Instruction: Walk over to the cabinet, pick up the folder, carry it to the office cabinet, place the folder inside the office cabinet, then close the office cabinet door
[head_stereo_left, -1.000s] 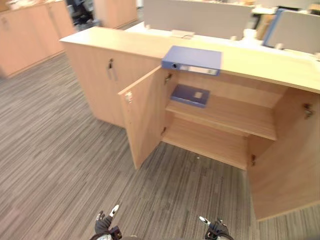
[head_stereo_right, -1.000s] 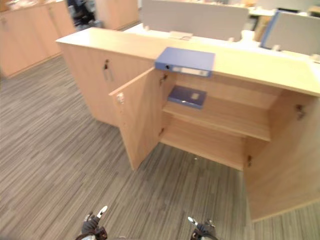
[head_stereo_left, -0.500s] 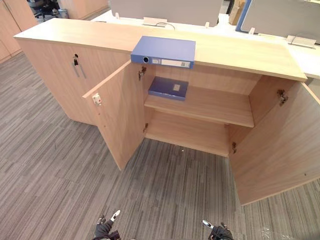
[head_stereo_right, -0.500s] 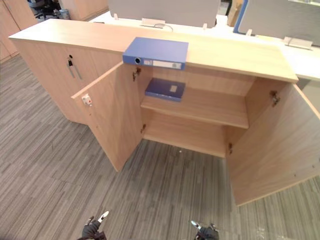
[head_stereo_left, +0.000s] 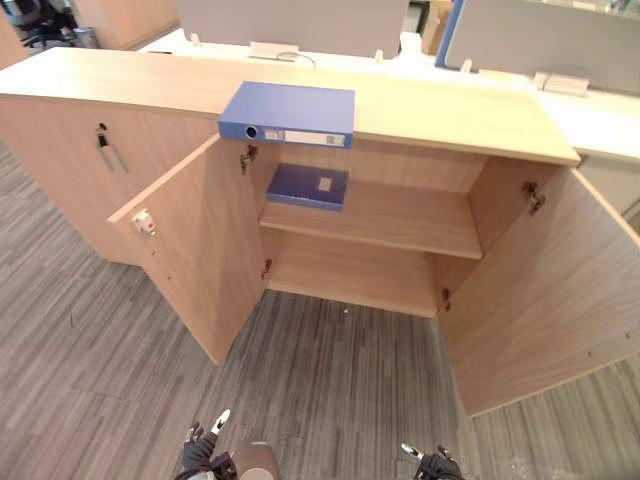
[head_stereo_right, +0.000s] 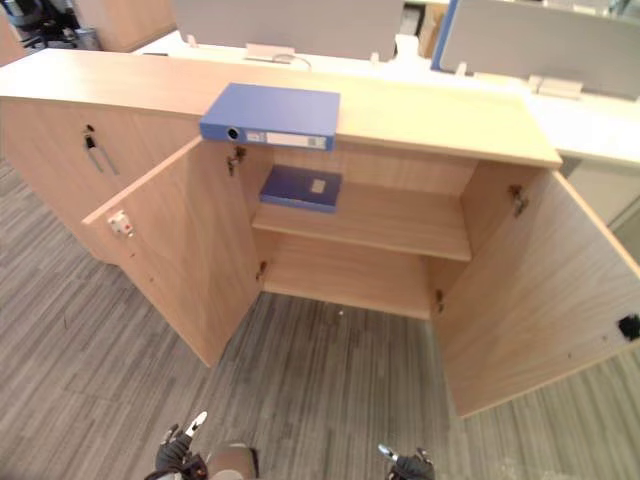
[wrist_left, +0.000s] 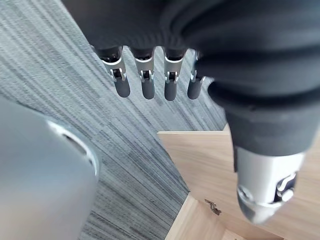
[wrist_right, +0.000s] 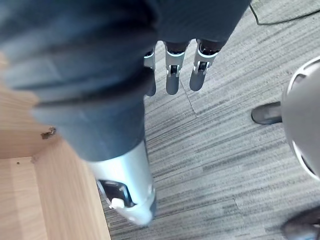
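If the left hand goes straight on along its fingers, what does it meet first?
Most likely the grey striped carpet: the left hand hangs open and points down at it, with nothing visible between. A wooden cabinet panel lies off to one side.

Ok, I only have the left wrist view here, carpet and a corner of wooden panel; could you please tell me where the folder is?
Observer: The blue folder lies flat on the cabinet top, its spine at the front edge facing the robot.
Operator: Thank you. Is the cabinet below it open?
Observer: Yes, the left door and the right door both stand swung out.
Operator: Is anything inside?
Observer: A thinner dark blue folder lies flat at the left end of the upper shelf.
Operator: And the other hand?
Observer: The right hand hangs over the carpet, fingers straight, holding nothing.
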